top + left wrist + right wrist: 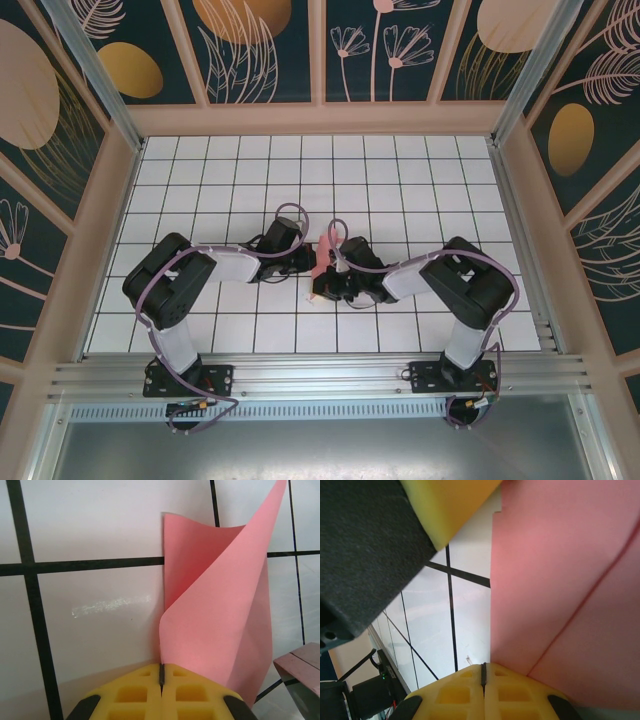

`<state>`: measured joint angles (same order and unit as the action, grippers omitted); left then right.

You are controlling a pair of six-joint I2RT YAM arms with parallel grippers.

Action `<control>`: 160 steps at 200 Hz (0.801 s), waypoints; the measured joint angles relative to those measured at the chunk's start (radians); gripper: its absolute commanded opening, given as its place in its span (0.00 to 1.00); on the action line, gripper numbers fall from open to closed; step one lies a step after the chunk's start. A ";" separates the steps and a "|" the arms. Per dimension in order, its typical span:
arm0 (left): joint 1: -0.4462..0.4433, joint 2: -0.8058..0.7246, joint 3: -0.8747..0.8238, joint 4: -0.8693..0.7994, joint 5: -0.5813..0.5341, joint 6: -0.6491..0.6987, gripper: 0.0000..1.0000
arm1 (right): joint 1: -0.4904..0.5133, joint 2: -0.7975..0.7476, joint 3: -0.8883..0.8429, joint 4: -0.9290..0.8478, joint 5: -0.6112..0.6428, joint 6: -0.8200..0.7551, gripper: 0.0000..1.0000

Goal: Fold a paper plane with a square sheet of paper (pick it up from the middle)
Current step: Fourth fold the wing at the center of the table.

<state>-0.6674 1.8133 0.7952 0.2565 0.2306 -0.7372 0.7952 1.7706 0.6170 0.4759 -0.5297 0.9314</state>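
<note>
The square sheet of paper [326, 250] is salmon pink and stands up off the table between the two arms, near the middle. In the left wrist view the sheet [220, 610] rises from the seam of my left gripper [161, 674] and curls over itself. Those yellow fingers are pressed together on its lower edge. In the right wrist view the paper [560, 580] carries one diagonal crease. It runs down into my right gripper [483, 674], whose yellow fingers are shut as well. From above, the left gripper [310, 262] and right gripper [323, 282] nearly touch.
A white table with a black grid [400, 180] lies under both arms, walled by beige frames and dark floral panels [265, 50]. The left arm's black body and a yellow finger [445, 510] hang close over the right wrist camera. An aluminium rail [320, 375] runs along the near edge.
</note>
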 measured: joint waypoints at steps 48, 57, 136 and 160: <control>0.000 0.002 0.000 0.004 0.001 0.000 0.00 | 0.005 0.008 0.016 -0.015 0.002 -0.001 0.05; 0.000 0.002 0.000 0.005 0.001 0.000 0.00 | 0.008 0.003 0.018 -0.025 0.010 -0.002 0.06; 0.000 0.002 0.000 0.005 0.001 -0.007 0.00 | 0.049 -0.021 0.057 -0.138 0.094 -0.016 0.05; 0.000 0.002 0.000 0.005 0.001 -0.007 0.00 | 0.050 -0.020 0.071 -0.159 0.096 -0.021 0.04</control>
<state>-0.6674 1.8153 0.7948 0.2619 0.2314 -0.7441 0.8455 1.7508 0.6876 0.3164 -0.4339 0.9100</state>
